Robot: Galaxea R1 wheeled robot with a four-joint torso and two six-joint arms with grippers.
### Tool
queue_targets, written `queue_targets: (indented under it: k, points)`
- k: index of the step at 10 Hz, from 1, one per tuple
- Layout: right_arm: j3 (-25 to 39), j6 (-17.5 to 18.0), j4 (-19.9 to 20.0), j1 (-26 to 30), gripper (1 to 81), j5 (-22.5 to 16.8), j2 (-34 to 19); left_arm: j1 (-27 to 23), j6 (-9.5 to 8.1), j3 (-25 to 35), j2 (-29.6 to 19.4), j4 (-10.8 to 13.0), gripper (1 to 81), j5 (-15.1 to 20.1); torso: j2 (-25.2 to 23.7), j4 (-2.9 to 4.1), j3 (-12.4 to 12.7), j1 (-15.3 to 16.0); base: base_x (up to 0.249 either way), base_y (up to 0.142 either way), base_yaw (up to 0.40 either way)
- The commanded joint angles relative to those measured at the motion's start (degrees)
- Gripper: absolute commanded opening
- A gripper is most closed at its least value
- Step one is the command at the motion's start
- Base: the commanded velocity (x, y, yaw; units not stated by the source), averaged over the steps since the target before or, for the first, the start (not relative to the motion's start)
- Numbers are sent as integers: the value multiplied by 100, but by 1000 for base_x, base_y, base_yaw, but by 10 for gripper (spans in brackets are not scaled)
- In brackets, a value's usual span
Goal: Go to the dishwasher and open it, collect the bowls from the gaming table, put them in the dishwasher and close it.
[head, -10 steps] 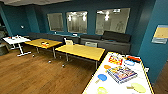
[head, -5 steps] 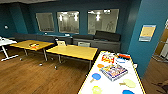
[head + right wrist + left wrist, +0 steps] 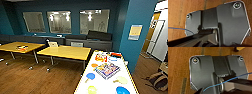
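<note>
Though both wrist views looked down past the robot's dark plate onto wood floor [image 3: 178, 72], could not tell whether the left claw [image 3: 199, 91] or the right claw [image 3: 199, 43] stood wide or narrow. Found the gaming table [image 3: 83, 81] nearest in the head view, at lower right, running away from the camera. Saw bowls on its white top: a blue bowl [image 3: 122, 90] and a green bowl [image 3: 92, 89] at the near end, a cream bowl [image 3: 121, 80] just beyond. Noted a colourful box [image 3: 107, 70] lying mid-table, past the bowls. Spotted a bag [image 3: 157, 80] on the floor to the right. Farther left, made out two yellow tables [image 3: 65, 52], then a dark sofa [image 3: 87, 43] under windows [image 3: 60, 22] in the teal wall.
</note>
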Motion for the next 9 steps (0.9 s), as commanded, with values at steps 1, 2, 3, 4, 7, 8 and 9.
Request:
queue_targets:
  k: [1, 2, 3, 4, 7, 8, 9]
  points:
    - [37, -15, -33, 289, 811, -269, 42, -288, 16, 7, -24, -11, 811, 299, 0, 0, 0, 1, 0, 0, -216]
    - [37, -15, -33, 289, 811, -260, 51, -296, 16, 7, -24, -20, 811, 290, 0, 0, 0, 1, 0, 0, -216]
    - [37, -15, -33, 289, 811, -260, 51, -288, 24, 7, -24, -20, 811, 290, 0, 0, 0, 1, 0, 0, -216]
    - [37, -15, -33, 289, 811, -260, 42, -288, 24, 7, -33, -29, 811, 290, 0, 0, 0, 1, 0, 0, -216]
    - [37, -15, -33, 289, 811, -260, 42, -288, 24, 7, -33, -37, 811, 290, 0, 0, 0, 1, 0, 0, -217]
    - [37, -15, -33, 289, 811, -260, 42, -288, 24, 7, -33, -38, 811, 290, 0, 0, 0, 1, 0, 0, -227]
    - [37, -15, -33, 281, 811, -260, 42, -296, 24, 7, -33, -38, 811, 290, 0, 0, 0, 1, 0, 0, -228]
